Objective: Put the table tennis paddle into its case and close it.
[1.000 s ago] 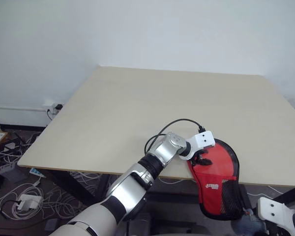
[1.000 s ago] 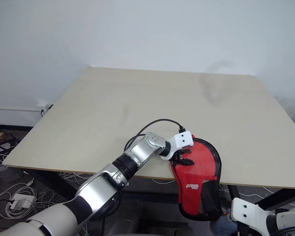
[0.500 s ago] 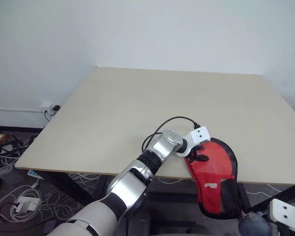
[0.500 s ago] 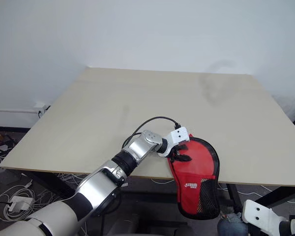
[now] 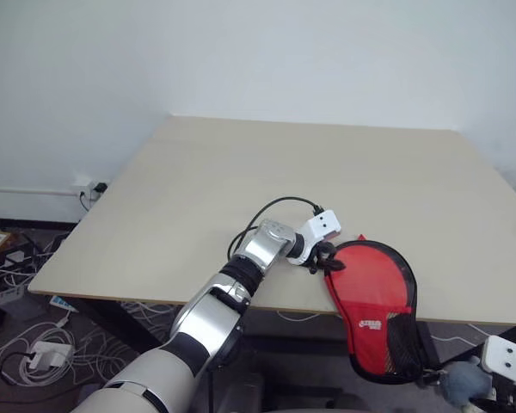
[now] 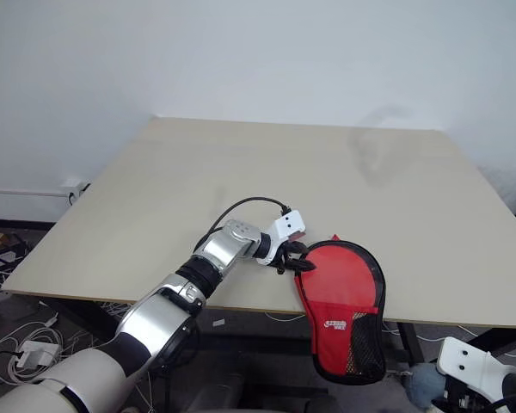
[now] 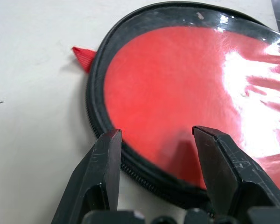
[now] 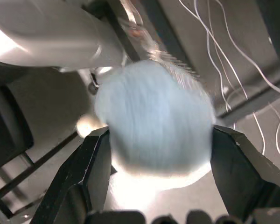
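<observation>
A: In the head views, where is the paddle-shaped red fabric case with black zipper edging (image 5: 374,297) lying?

B: It is lying on the near edge of the pale wooden table (image 5: 241,181), and its handle end with the black mesh is hanging over the edge. The left gripper (image 6: 297,257) is sitting at its round end.

A: And in the left wrist view?

B: The two black fingers (image 7: 102,172) are standing apart over the zipper rim, gripping nothing.

A: The right wrist view?

B: The right gripper (image 8: 161,161) is standing wide, and a fluffy pale blue ball (image 8: 154,123) is sitting between its fingers; I cannot tell if they are touching it.
</observation>
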Controlling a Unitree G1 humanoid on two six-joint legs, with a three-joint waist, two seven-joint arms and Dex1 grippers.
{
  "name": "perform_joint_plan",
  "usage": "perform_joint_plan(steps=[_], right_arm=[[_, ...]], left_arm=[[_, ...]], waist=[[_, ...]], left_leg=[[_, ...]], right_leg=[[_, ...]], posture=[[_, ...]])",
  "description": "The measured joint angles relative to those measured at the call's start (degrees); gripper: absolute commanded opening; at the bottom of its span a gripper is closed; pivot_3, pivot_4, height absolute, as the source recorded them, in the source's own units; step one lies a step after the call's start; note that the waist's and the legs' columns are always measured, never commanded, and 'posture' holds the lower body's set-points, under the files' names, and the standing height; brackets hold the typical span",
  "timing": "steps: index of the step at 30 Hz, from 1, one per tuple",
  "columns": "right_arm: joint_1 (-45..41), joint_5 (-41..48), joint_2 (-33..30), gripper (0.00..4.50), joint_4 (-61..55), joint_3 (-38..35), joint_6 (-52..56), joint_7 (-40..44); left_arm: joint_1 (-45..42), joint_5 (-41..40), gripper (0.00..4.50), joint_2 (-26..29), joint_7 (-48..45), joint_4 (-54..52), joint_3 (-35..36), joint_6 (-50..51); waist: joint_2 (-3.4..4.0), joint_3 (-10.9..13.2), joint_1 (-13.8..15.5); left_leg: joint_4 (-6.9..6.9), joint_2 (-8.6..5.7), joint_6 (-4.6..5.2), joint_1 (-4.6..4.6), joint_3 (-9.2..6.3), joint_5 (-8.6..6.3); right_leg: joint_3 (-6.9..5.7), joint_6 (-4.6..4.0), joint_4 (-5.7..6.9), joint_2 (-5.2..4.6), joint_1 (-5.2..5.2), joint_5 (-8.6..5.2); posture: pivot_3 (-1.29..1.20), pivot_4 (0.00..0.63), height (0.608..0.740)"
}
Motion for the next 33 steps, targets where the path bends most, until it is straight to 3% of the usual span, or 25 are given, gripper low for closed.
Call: perform_joint_plan(steps=[1, 7, 13, 20, 25, 33], right_arm=[[-0.24, 0.01, 0.01, 4.46, -0.01, 0.11, 0.01, 0.06], [-1.91, 1.15, 0.75, 4.46, -1.37, 0.66, 1.71, 0.44], [-10.98, 10.65, 5.35, 4.46, -5.89, -4.58, 9.01, -1.03], [-31.96, 21.32, 16.96, 4.46, -9.63, -5.18, 19.96, -16.06], [-34.03, 21.86, 16.8, 4.46, -9.5, -1.1, 21.94, -19.79], [-42.09, 23.35, 13.16, 4.46, -9.53, 3.69, 25.32, -21.53]], left_arm=[[0.0, 0.0, 2.54, -0.18, 0.1, 0.0, 0.09, 0.08], [0.22, 0.01, 2.54, -0.46, 0.39, -0.05, 0.24, 0.21], [2.67, -0.17, 2.54, 1.68, -2.24, -4.31, 0.2, 0.49], [12.56, -5.38, 2.54, 15.22, -14.23, -25.87, 1.21, 2.43], [16.92, -10.62, 2.54, 24.79, -19.38, -38.15, 4.21, 6.42], [24.56, -15.62, 2.54, 33.49, -20.38, -53.58, 4.34, 14.73]], waist=[[0.02, 0.01, 0.01], [0.03, 0.01, 0.02], [0.11, 0.02, -0.11], [0.39, 0.21, -0.55], [0.41, 0.21, -0.06], [0.51, 0.24, -0.44]], left_leg=[[0.0, 0.0, 0.0, 0.0, 0.0, 0.0], [0.0, 0.0, 0.0, 0.0, 0.0, 0.0], [-0.01, 0.02, -0.02, 0.0, 0.0, 0.01], [-0.11, 0.09, -0.43, 0.0, 0.04, 0.22], [-0.11, 0.02, -0.45, -0.01, 0.09, 0.21], [-0.13, 0.03, -0.38, 0.02, 0.11, 0.18]], right_leg=[[0.0, 0.03, 0.0, 0.0, -0.01, 0.02], [-0.01, 0.07, 0.0, 0.02, 0.0, 0.04], [0.01, 0.09, 0.03, 0.04, -0.02, 0.06], [0.04, 0.04, 0.07, 0.03, -0.1, 0.08], [0.08, 0.04, 0.08, -0.02, -0.12, 0.09], [0.08, 0.05, 0.13, 0.06, -0.13, 0.09]], posture=[[0.0, 0.0, 0.715], [0.0, 0.0, 0.715], [0.0, 0.0, 0.715], [0.0, 0.0, 0.715], [0.0, 0.0, 0.715], [0.0, 0.0, 0.715]])
